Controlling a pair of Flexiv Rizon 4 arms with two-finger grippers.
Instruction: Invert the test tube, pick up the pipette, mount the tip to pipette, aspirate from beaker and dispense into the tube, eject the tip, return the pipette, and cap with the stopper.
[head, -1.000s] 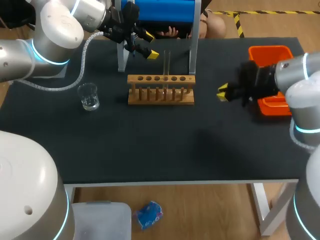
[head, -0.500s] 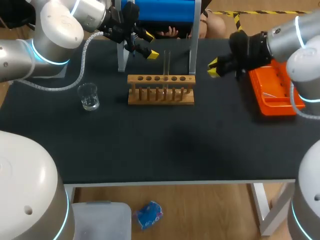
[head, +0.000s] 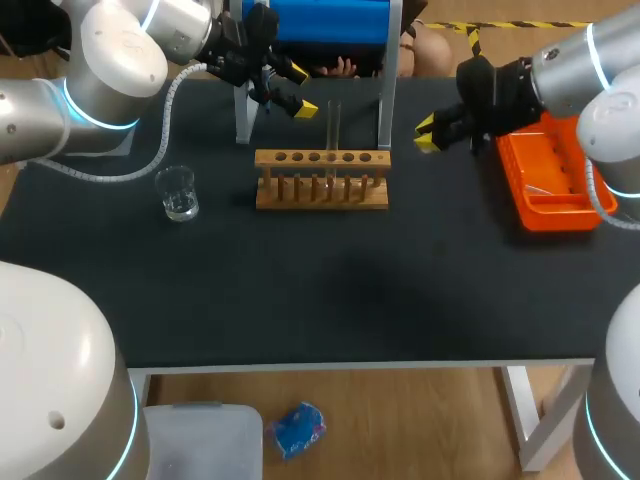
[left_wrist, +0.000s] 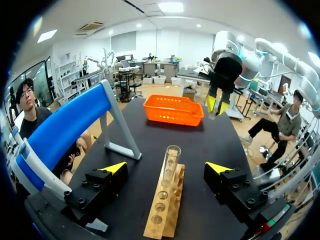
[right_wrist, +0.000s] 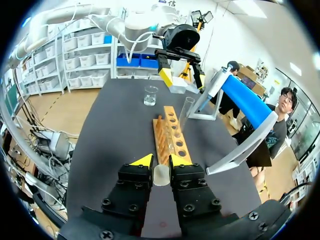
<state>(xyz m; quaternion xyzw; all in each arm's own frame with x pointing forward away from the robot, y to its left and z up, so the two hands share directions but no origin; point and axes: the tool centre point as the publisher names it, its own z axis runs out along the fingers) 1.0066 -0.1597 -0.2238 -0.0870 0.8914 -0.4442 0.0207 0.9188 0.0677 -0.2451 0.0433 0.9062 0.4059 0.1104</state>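
Fingers (right_wrist: 142, 161) grip one stopper (right_wrist: 161, 175) (right), no tube

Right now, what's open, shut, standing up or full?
test tube: upright in the wooden rack, uncapped.
beaker: upright, a little clear liquid inside.
left gripper: open, touching nothing.
right gripper: shut on the stopper.
stopper: held, off the tube.

A rack (head: 322, 178) sits mid-worktop (head: 320, 300), a test tube (head: 334, 125) standing in it. A beaker (head: 178, 193) lies left of it, a basket (head: 560, 217) right, a stand (head: 320, 22) behind. The left pincer (head: 303, 90) hangs above the rack's left end; the right pincer (head: 425, 134), a stopper (right_wrist: 161, 175) gripped between its fingers, is between rack and basket.
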